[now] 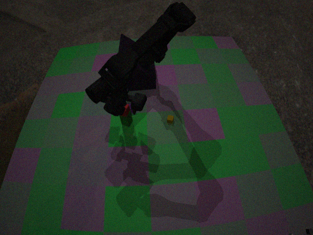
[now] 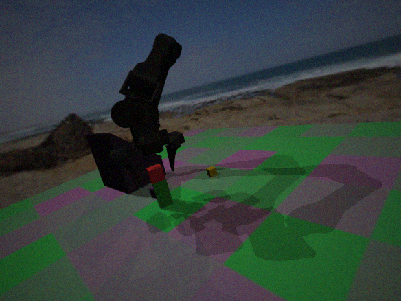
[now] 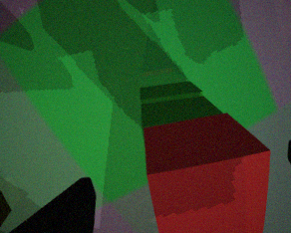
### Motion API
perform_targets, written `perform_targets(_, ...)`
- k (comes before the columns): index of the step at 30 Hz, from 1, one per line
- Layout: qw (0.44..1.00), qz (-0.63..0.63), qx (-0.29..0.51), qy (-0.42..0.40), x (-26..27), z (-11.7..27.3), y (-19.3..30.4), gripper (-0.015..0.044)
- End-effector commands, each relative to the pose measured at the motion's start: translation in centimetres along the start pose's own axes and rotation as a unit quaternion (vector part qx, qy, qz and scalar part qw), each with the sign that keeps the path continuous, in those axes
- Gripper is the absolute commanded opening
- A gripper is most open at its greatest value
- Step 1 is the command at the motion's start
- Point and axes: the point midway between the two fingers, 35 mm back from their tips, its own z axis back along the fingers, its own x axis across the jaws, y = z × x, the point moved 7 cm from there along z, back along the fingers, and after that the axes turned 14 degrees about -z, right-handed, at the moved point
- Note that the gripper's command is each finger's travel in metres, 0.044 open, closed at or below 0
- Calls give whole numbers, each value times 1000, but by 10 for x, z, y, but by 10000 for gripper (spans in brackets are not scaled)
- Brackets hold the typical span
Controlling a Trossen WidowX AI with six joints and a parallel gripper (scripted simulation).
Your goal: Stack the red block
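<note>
Resting on the tall green block tower, the small red cube sits just below the black parallel-jaw gripper, whose jaws stand wide and hold nothing. The wrist view shows the cube's top face; the exterior view shows the tower's height. A tiny yellow cube lies well apart on the checkered green-and-purple mat.

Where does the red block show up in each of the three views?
Top: red block, a small sliver left of centre, mostly hidden under the open tool.
Exterior: red block, left of centre, sitting on the green tower.
Wrist: red block, filling the lower right.
Shared landmark: the green tower directly beneath it, visible in all three.
</note>
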Motion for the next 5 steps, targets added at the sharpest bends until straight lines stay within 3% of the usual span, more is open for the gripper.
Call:
perform_targets(1,1000,0,0,0,0,0,0,440)
perform_targets(5,1000,0,0,0,0,0,0,440)
